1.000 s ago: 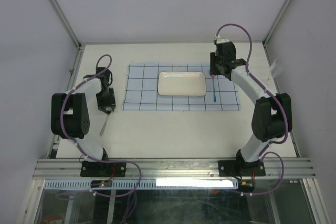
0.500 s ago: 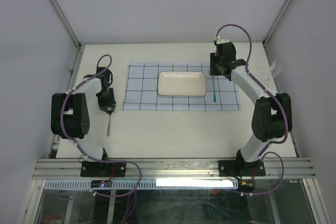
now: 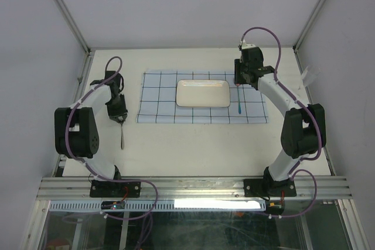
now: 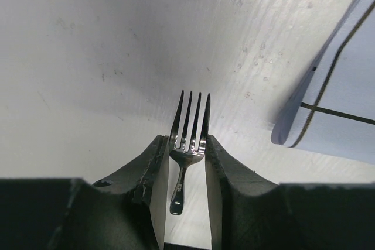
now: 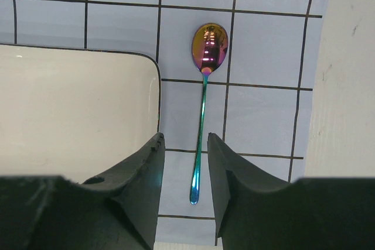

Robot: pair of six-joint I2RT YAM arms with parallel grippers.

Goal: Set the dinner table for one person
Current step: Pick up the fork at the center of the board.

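**Gripping a fork on the left, hovering over a spoon on the right**

The left arm rises from its base at the near edge and folds at a dark elbow block. Its pale forearm reaches away along the left side of the dinner table (image 3: pixel 193 144). The wrist turns down there, so the left gripper (image 3: pixel 120 117) points at the tabletop just left of the pale-blue grid cloth (image 3: pixel 158 95). Its fingers are closed on the head of a steel fork (image 4: pixel 187 139), one pressed to each side below the tines. From above, the handle trails toward the near edge over bare table. Whether the fork is lifted or resting on the table cannot be told.

The right arm bends at its own dark elbow near the right rail, and its forearm slants away and inward. The wrist tips down over the right part of the cloth, beside the short end of the white rectangular plate (image 3: pixel 203 93). The right gripper (image 5: pixel 184 141) hangs with its fingers apart and holds nothing. Below them an iridescent spoon (image 5: pixel 203 109) lies flat on the cloth beside the plate, bowl pointing away.
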